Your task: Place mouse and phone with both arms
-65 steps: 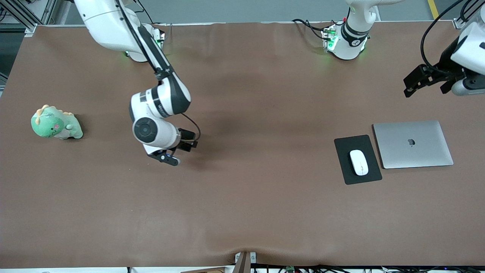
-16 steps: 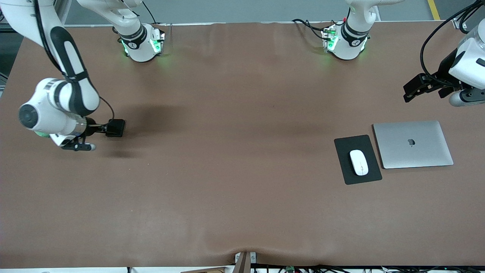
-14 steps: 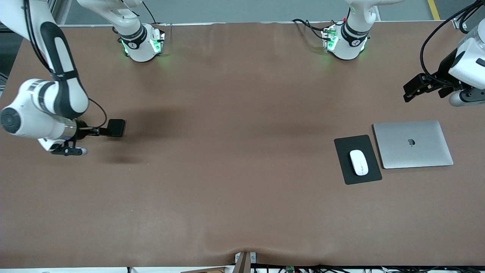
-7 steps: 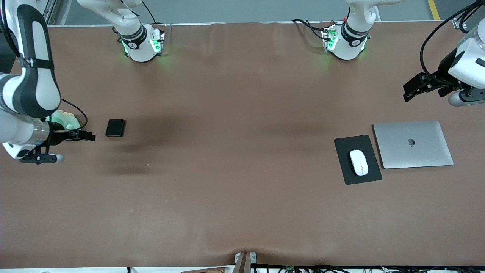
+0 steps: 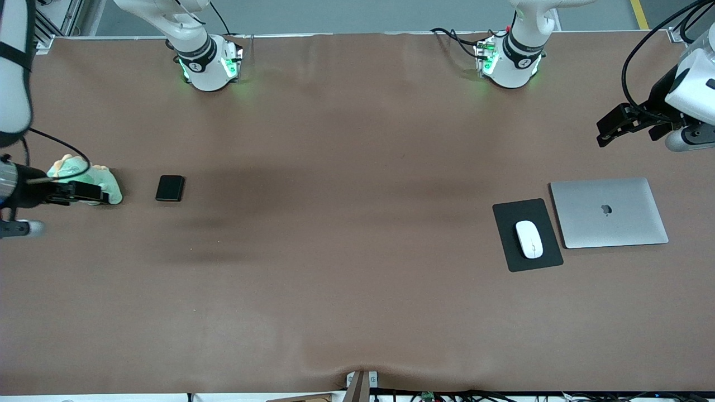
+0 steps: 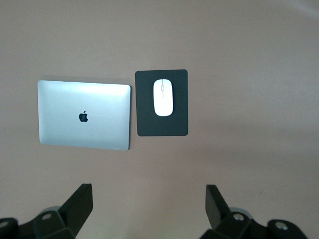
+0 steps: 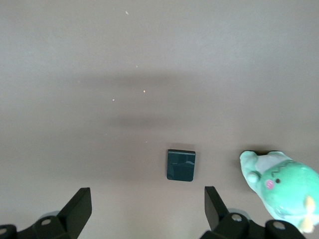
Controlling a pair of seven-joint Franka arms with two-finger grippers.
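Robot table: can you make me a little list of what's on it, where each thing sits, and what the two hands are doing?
mouse: on the black mouse pad
laptop: closed, beside the pad, at the left arm's end
phone: flat on the table, at the right arm's end
green dinosaur toy: beside the phone
left hand: open, holding nothing, up above the table near the laptop
right hand: open, holding nothing, over the toy

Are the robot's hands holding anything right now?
No, nothing. The right gripper is open over the green plush dinosaur; the small black phone lies free on the table. The left gripper is open too, up near the silver laptop.
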